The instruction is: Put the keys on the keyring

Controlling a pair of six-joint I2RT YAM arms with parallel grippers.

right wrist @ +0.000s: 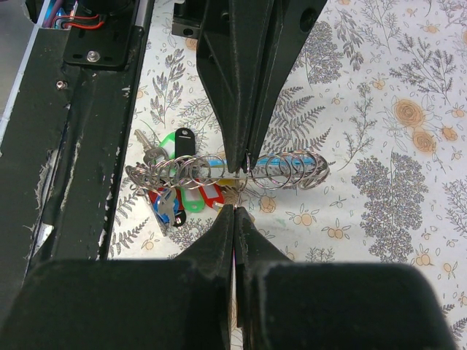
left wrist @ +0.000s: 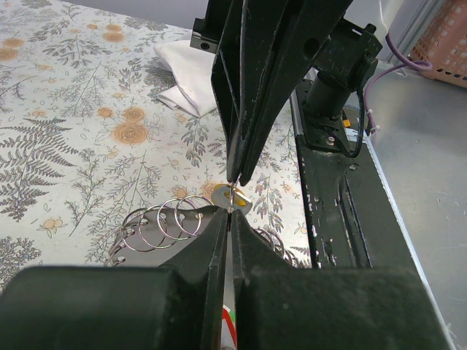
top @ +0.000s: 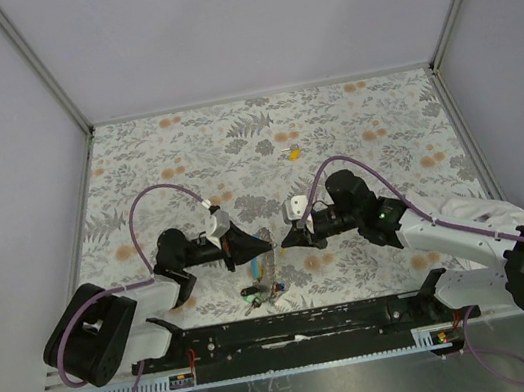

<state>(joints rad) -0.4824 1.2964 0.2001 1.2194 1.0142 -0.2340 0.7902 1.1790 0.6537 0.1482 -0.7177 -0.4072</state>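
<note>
My left gripper and right gripper meet tip to tip just above the table's near middle. The left gripper is shut on a thin silver ring, the keyring, which stands in a row of several rings. The right gripper is shut at its very tip on a small yellow-capped key, held against that ring. Below the tips lies the cluster of keys with green, red, blue and black caps. Another yellow key lies alone farther back.
The rings sit along a light-blue strip lying on the floral tablecloth. A black rail runs along the near edge, right in front of the key cluster. Grey walls enclose the back and sides.
</note>
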